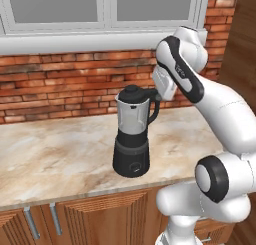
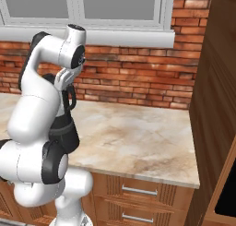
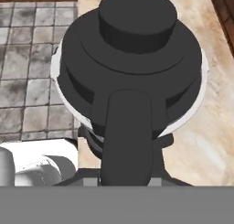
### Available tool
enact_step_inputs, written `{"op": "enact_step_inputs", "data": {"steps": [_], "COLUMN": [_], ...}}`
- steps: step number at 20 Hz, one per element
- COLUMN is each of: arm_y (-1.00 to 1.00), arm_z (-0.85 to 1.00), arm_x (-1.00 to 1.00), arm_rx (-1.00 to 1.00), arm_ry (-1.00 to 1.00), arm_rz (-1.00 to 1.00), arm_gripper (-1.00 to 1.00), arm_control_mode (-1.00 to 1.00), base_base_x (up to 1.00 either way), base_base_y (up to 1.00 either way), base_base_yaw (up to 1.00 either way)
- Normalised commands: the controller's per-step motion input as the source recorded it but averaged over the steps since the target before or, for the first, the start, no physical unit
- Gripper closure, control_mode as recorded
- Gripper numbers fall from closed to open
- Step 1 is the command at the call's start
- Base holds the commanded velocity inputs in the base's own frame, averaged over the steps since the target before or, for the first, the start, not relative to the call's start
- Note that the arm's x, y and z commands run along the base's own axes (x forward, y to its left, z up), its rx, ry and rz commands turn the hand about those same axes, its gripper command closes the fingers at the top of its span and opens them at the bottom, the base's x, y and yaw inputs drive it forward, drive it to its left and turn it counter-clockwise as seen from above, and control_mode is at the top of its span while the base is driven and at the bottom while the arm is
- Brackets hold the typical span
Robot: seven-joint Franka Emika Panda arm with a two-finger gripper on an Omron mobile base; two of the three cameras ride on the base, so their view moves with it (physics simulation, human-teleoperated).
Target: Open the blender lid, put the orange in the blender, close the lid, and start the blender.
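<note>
The blender [image 1: 132, 139] stands mid-counter [image 1: 55, 159], its blender lid [image 1: 132, 93] seated on the jar rim. The gripper [image 1: 159, 95], at the jar's 3 o'clock beside the black handle [image 1: 153, 111], has its jaws apart, with something black between them. The lid looks light, rigid and smooth; its raised knob [image 3: 137, 19] seems the surest hold.

Blender [image 2: 64, 128] mostly behind the arm; end effector fingertips partly hiding the jar handle [image 3: 126, 136].

Matt black blender lid [image 3: 137, 40], glossy marble counter [image 1: 55, 154]
</note>
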Motion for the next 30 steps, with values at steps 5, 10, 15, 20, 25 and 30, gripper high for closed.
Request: {"op": "enact_step_inputs", "data": {"steps": [5,10,15,20,25,30], "arm_y": [-0.07,-0.13,0.0,0.0,0.02,0.06], "arm_z": [-0.69,-0.65,-0.4,-0.27,-0.14,-0.21], "arm_x": [-0.16,-0.06,0.25,0.45,0.12,0.0], "arm_rx": [0.0,0.0,0.0,0.0,0.0,0.0], "arm_ry": [-0.2,-0.18,-0.01,0.0,0.0,0.01], "arm_rz": [0.1,0.09,0.03,0.0,0.0,0.0], "arm_gripper": [1.0,1.0,1.0,1.0,1.0,-1.0], "arm_control_mode": [-1.0,-1.0,-1.0,-1.0,-1.0,-1.0], "base_base_x": [0.0,0.0,0.0,0.0,0.0,0.0], "base_base_y": [0.0,0.0,0.0,0.0,0.0,0.0], "base_base_yaw": [0.0,0.0,0.0,0.0,0.0,0.0]}}
